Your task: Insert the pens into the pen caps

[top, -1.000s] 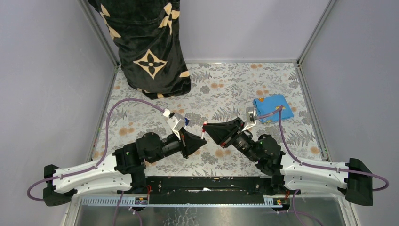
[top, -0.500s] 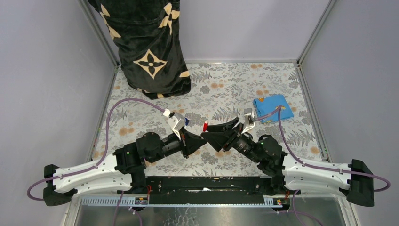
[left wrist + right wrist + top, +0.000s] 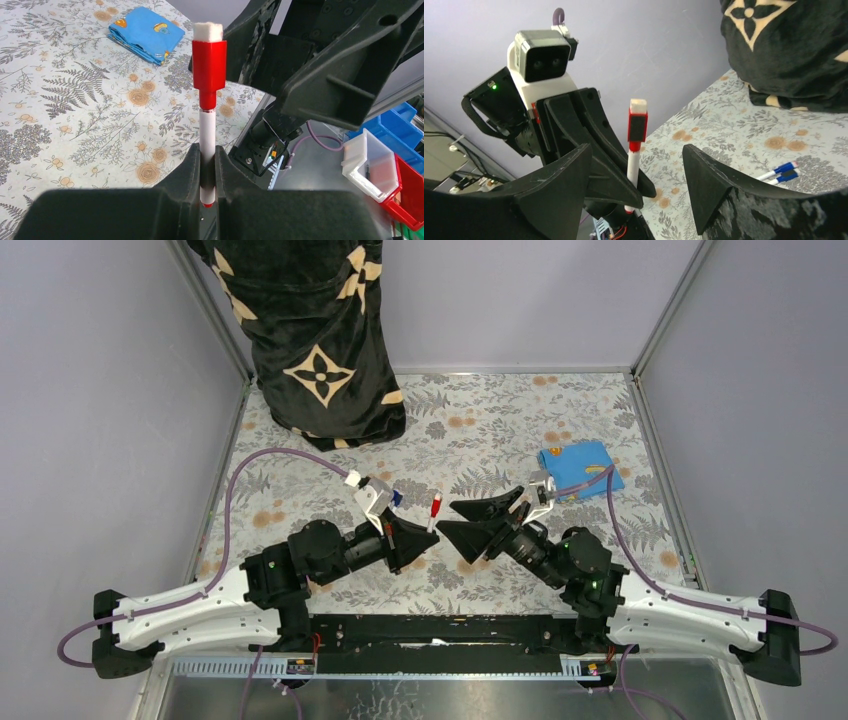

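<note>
Left gripper point(image 3: 207, 160) is clamped on the red pen point(image 3: 207, 131), held upright, red cap point(image 3: 209, 62) fitted. Right gripper point(image 3: 636, 150) stands wide open, holding nothing.

Red pen point(image 3: 207, 145): thin white barrel, upright, clamped low on the barrel by the left jaws and held up off the counter, with a small red end showing below the grip. Red cap point(image 3: 209, 62): already seated on the pen's top end, square-sided, with a white felt pad on its tip. Blue pens point(image 3: 782, 171): two, white barrels with blue ends, lying side by side and touching, flat on the counter well behind the red pen. Cannot tell whether they are capped. No loose blue caps made out.
</note>
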Tool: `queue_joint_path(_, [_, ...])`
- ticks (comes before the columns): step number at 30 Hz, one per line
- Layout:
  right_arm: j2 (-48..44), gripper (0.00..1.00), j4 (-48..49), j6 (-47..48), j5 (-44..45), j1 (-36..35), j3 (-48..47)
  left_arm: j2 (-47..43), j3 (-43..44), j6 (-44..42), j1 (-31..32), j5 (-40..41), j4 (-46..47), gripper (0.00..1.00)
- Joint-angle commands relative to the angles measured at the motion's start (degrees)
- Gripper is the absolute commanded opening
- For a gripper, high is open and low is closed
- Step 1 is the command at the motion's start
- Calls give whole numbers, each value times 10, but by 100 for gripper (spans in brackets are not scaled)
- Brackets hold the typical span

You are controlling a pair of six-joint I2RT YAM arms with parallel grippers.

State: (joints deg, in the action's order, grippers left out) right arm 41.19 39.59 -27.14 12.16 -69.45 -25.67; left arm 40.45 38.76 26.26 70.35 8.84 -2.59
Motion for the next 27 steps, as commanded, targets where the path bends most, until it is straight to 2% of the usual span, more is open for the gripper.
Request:
queue_joint_path(1, [-10,74,-65,34,39,-4,-74,-2,18,-7,-2,-2,34,0])
queue_joint_path(5, [9,74,-135,31,52,-4,-128,2,18,-7,-2,-10,35,0])
queue_joint_path(16, [40,73,-200,-11,91,-4,-183,11,20,-8,-2,-21,39,0])
queue_joint_path(27, [60,65,-246,-46,50,5,-208,13,19,-9,-2,-26,45,0])
